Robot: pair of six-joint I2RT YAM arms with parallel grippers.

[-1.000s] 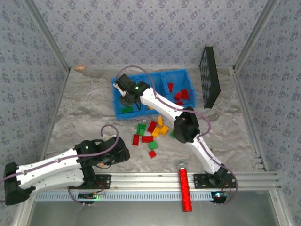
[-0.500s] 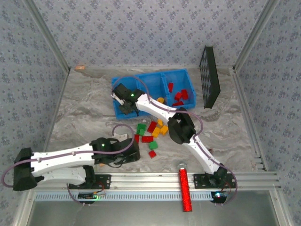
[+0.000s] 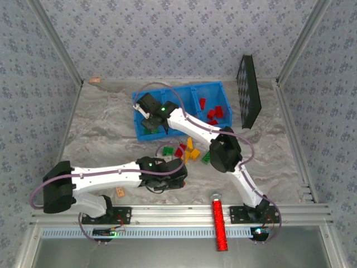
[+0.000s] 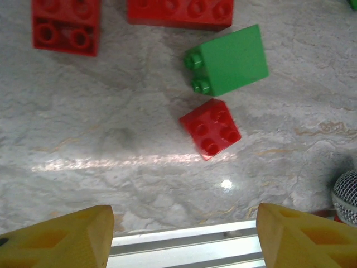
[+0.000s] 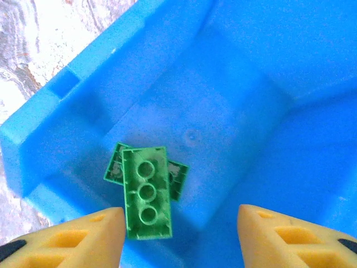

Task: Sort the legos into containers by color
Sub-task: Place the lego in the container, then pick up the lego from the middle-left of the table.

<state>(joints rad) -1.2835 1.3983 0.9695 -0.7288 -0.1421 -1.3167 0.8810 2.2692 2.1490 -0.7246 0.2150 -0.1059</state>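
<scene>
Legos (image 3: 188,149) lie in two places. A loose heap of red, green and yellow bricks sits on the marbled counter (image 3: 100,128) just in front of the blue tray (image 3: 211,87), and others are already in its compartments. Red bricks (image 3: 212,115) lie in the right-hand compartment and green ones (image 3: 149,132) in the left-hand one.

Over that left compartment the right arm (image 3: 189,120) holds its jaws spread wide, yellow fingertips (image 5: 72,237) well apart with nothing between them. Below, a long green brick (image 5: 146,192), underside up, lies across a second green brick (image 5: 178,174) on the blue floor.

The left arm (image 3: 111,176) reaches to the near side of the heap, its jaws likewise parted and empty. Beneath them are a small square red brick (image 4: 210,128) and a green brick (image 4: 228,60) on its side just beyond it. Farther off are a red brick (image 4: 67,25) and a longer red one (image 4: 179,11).

A black studded board (image 3: 248,92) stands just right of the tray. A red glittery cylinder (image 3: 220,226) lies across the front rail (image 3: 167,212).
</scene>
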